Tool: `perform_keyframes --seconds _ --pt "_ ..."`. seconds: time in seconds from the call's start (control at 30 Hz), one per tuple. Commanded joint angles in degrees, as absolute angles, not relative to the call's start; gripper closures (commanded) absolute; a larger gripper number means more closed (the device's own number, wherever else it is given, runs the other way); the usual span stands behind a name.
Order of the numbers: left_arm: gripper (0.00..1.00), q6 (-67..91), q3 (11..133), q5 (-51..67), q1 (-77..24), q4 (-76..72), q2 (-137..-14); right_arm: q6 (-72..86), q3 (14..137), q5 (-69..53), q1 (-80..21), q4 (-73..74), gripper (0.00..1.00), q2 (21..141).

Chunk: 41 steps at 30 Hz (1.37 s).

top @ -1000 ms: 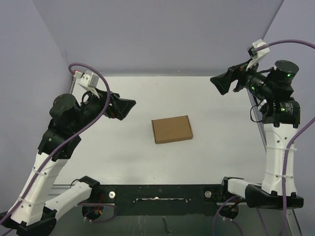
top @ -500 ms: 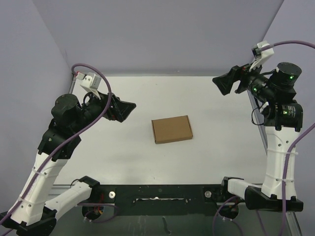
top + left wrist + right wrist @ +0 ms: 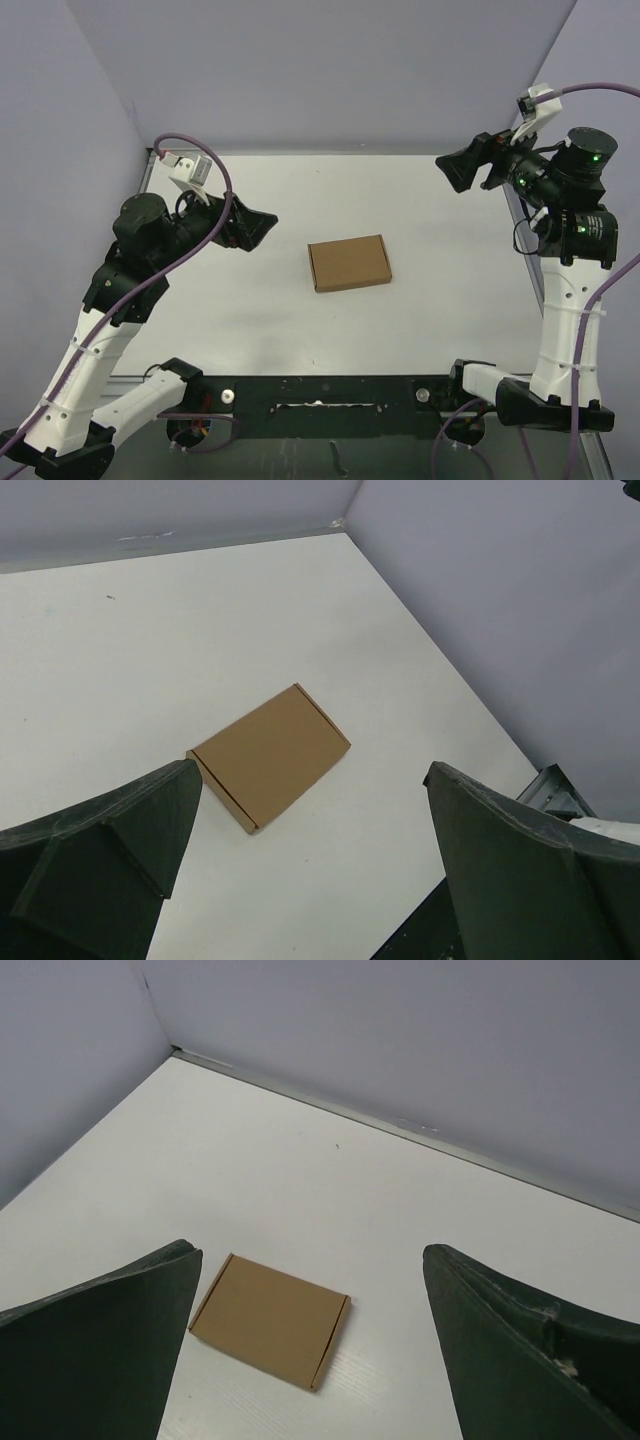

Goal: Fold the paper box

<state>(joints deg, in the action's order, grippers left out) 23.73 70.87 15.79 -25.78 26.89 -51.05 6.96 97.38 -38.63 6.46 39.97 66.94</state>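
**Arms drawn back from a closed box (image 3: 349,262)**

At centre of the top view, on the white tabletop (image 3: 430,230): box flat, lid down, no flap standing, touched by nothing; same spot and same slight tilt as a second ago. At left of frame, left gripper (image 3: 255,228), wide open and empty, well apart from the box; shifted a little since a second ago, its wrist camera (image 3: 190,170) nudged right and down in the frame. At upper right, right gripper (image 3: 455,172), likewise wide open and empty, edged slightly toward the right border. In both wrist views, box small and whole between spread fingers (image 3: 90,860). Judged from this: folding probably finished, right arm backing off rather than reaching in; perhaps a check of the lid's seating left, not readable from here.
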Motion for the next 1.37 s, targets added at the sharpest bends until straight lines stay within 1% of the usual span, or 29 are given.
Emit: perform_keyframes --seconds 0.0,1.33 --pt "0.02 23.0 71.1 15.3 -25.6 25.1 -49.5 8.3 97.6 -40.2 7.2 37.9 0.02 66.0" --pt "0.02 23.3 70.3 16.5 -25.6 24.5 -48.9 6.3 96.5 -42.6 8.7 37.2 0.02 66.1"
